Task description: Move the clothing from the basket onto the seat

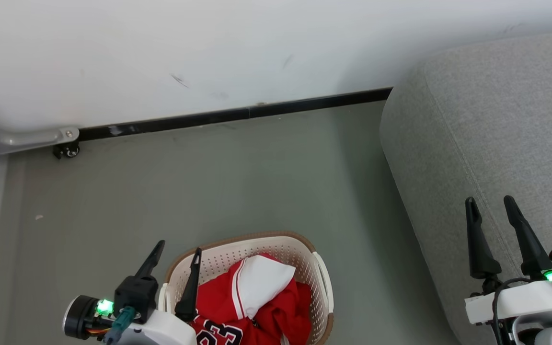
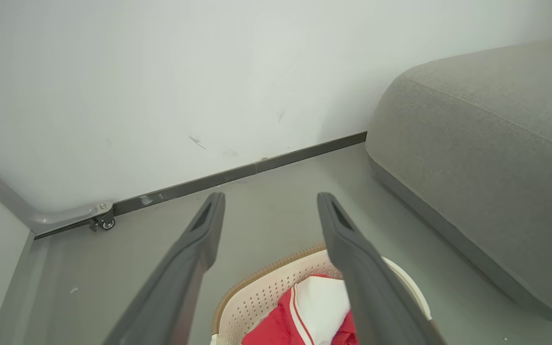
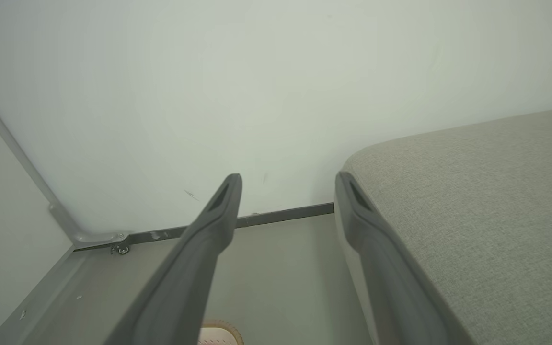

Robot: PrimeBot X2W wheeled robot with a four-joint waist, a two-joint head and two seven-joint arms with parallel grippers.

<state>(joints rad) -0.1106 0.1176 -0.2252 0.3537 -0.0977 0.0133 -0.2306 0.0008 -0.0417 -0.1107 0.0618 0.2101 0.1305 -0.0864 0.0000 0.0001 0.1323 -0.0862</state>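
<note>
My clothing lies heaped in the basket; my left hand and right hand are spread wide, holding nothing.

Red-and-white clothing, cream brown-rimmed basket, light grey seat.

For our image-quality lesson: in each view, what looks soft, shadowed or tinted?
Head view: even light, with a soft shadow on the floor beside the seat. Left wrist view: the left end effector blurs toward the bottom edge. Right wrist view: the right end effector is equally soft, the wall faintly green-tinted.
</note>
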